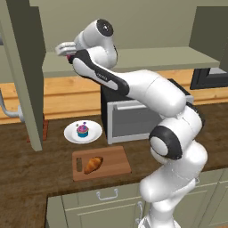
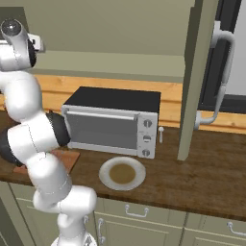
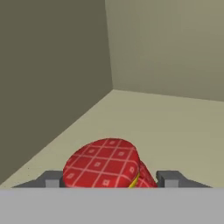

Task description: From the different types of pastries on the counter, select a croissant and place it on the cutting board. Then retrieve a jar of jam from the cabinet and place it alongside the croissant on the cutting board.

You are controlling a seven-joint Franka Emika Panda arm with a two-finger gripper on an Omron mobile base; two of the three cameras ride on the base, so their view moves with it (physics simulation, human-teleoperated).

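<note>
Gripper is inside the upper cabinet, low over its shelf, fingers either side of the jam jar. The red checked lid sits right between the tips, jaws look pressed onto its sides, so I'd call it pinching the jar, though actual contact is hidden at the bottom of the hand view. In the left base view the hand reaches in at shelf level past the open cabinet door, a bit of red showing at the fingers. The jar is near the shelf's front, well away from the back corner; whether it's resting or lifted I can't tell.

Arm is stretched up and left because the jam is stored up high; the jar is taken from the sides so it stays upright.

Down on the counter, the croissant already lies on the left half of the cutting board, so step one looks done. Bare board to its right leaves room for the jar. A plate with a cupcake sits just behind the board's back edge, and the toaster oven is to the right of that.

Next is probably pulling the jar out past the door.
</note>
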